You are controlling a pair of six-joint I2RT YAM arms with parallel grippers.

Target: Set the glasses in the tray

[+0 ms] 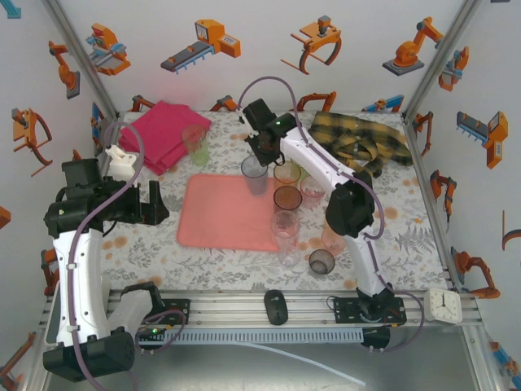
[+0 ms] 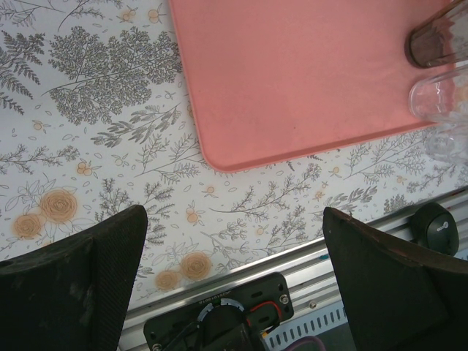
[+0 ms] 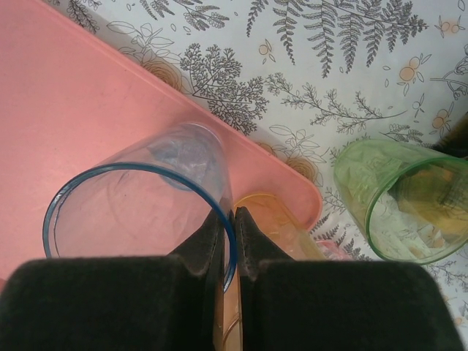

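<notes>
Blue glass pinched, right arm outstretched.

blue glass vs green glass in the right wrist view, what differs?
Tint: the blue glass is blue-rimmed, the green glass green. Place: the blue glass is over the tray, the green glass on the floral tablecloth. Grip: the right gripper pinches the blue glass's rim; the green glass stands free. Both transparent, mouth up.

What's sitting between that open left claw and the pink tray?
Nothing. In the left wrist view, only bare flowered table cover lies between the left gripper and the tray.
</notes>
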